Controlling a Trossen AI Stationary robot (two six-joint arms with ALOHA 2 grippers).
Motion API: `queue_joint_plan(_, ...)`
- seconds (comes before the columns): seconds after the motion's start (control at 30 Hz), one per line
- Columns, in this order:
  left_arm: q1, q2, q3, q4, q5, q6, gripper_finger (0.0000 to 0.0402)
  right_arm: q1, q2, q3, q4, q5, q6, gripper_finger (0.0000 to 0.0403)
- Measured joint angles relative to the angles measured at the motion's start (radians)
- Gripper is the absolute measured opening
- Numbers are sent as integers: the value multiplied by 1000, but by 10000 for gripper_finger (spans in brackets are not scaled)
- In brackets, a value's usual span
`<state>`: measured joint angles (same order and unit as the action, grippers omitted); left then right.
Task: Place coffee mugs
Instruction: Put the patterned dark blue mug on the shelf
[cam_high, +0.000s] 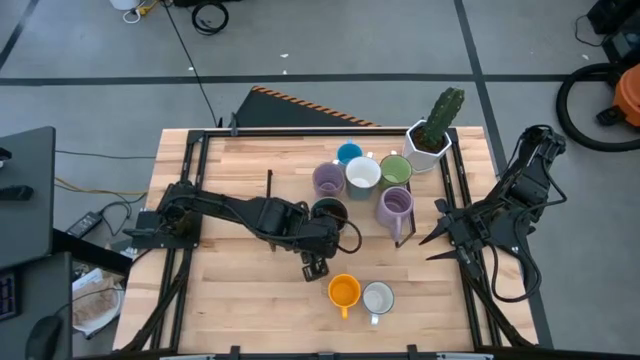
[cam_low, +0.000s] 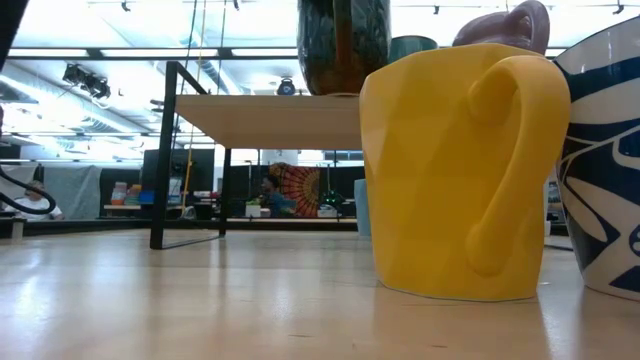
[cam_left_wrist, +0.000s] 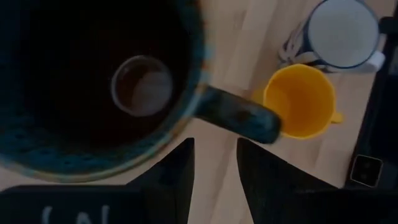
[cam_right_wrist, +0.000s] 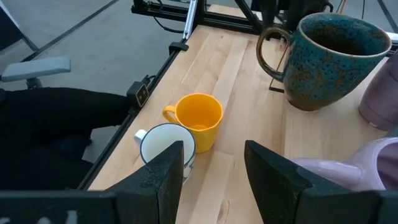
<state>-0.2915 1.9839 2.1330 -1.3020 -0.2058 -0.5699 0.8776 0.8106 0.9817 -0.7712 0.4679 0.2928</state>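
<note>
The light wooden table (cam_high: 230, 300) is standing on a grey workshop floor, and its far side is carrying a cluster of five mugs beside a white cactus pot (cam_high: 428, 143): blue (cam_high: 349, 153), white (cam_high: 362, 176), green (cam_high: 396, 170) and two lavender (cam_high: 328, 180) (cam_high: 395, 205). An orange mug (cam_high: 343, 291) and a blue-patterned white mug (cam_high: 378, 297) are sitting touching at the near edge. You are working with the left gripper (cam_left_wrist: 214, 146), which is reaching across the middle of the table; its fingers are part open and empty, just clear of the handle of the dark mug (cam_high: 328, 212), with only a narrow gap between them. The low view is showing that mug standing on a raised wooden shelf, between the far cluster and the near pair. The right gripper (cam_high: 440, 237) is waiting at the table's right edge with its fingers spread. In my judgement, you have carried out the set-down, and the retreat is the weak point: a mug caught by its handle is inclined to swing or tip. Be backing away along the line of the handle so that you are not dragging it round.
</note>
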Motion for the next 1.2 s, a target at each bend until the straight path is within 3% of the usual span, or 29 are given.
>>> queue_joint_plan(0.37, 9, 0, 0, -188, 11, -21, 125, 0, 0, 0, 0, 0, -4, 176)
queue_joint_plan(0.57, 14, 0, -3, -196, -26, 11, 125, 0, 0, 0, 0, -17, -4, 176)
queue_joint_plan(0.8, 8, -5, -101, -257, -27, 26, 125, 0, 0, 0, 0, -18, -7, 176)
queue_joint_plan(1.0, 18, -81, -205, -206, -15, 33, 125, 0, 0, 0, 17, -18, -23, 176)
queue_joint_plan(1.2, 19, -195, -361, -16, -29, 49, 125, 0, 0, 0, 19, -18, -24, 176)
